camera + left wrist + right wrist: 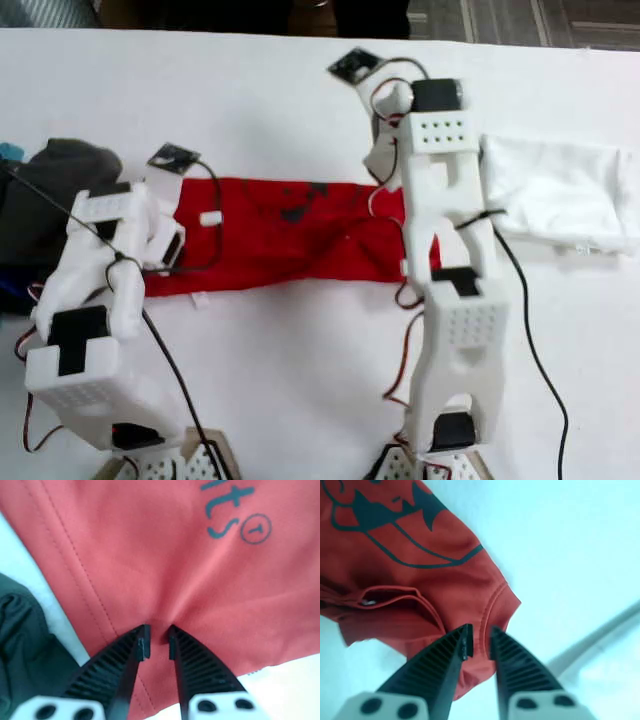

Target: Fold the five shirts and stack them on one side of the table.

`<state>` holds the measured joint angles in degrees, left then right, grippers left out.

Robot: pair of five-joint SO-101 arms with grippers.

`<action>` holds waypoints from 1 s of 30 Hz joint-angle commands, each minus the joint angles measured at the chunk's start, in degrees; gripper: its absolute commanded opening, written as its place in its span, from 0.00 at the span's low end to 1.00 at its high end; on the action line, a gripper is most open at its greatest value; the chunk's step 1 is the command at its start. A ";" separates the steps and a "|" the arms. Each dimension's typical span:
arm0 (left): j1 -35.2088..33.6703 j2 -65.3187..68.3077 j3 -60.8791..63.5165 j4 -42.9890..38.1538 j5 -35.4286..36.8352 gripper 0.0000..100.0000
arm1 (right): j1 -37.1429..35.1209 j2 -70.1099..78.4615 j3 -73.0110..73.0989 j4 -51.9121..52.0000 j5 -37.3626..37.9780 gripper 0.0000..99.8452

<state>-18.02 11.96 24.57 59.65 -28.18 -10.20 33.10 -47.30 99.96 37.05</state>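
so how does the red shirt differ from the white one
The red shirt lies as a long band across the table's middle; the white shirt is a compact bundle beside the right arm. The red shirt bears dark print; the white shirt shows none. The left gripper and right gripper each pinch the red shirt; neither holds the white shirt. Both rest on the white table.

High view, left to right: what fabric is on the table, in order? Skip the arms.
dark clothes pile at the left edge → red shirt spread across the middle → white shirt, folded, on the right.
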 commanded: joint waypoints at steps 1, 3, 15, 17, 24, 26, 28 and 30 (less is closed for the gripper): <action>-1.23 0.35 0.31 -1.58 -0.26 0.09 | -1.63 -14.11 9.93 1.36 -1.05 0.02; -1.23 0.35 0.31 -1.58 -0.26 0.09 | -3.47 -21.23 20.48 1.36 -1.05 0.02; -1.23 0.35 0.31 -1.58 -0.26 0.09 | -9.54 -43.82 71.12 -16.92 -1.49 0.02; -1.23 0.35 0.31 -1.58 -0.26 0.09 | -8.66 -43.91 74.11 -20.26 -1.49 0.02; -1.23 0.35 0.31 -1.58 -0.26 0.09 | -2.59 -43.74 78.24 -29.41 -1.49 0.02; -1.23 0.35 0.31 -1.58 -0.26 0.09 | 0.31 -43.74 78.95 -32.66 -1.49 0.02; -1.23 0.35 0.31 -1.58 -0.26 0.09 | 3.65 -43.74 79.12 -35.91 -1.49 0.02; -1.23 0.35 0.31 -1.58 -0.26 0.09 | 6.37 -43.74 79.12 -39.34 -1.49 0.02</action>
<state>-18.02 11.96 24.57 59.65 -28.18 -7.82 -7.87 32.09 64.97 36.09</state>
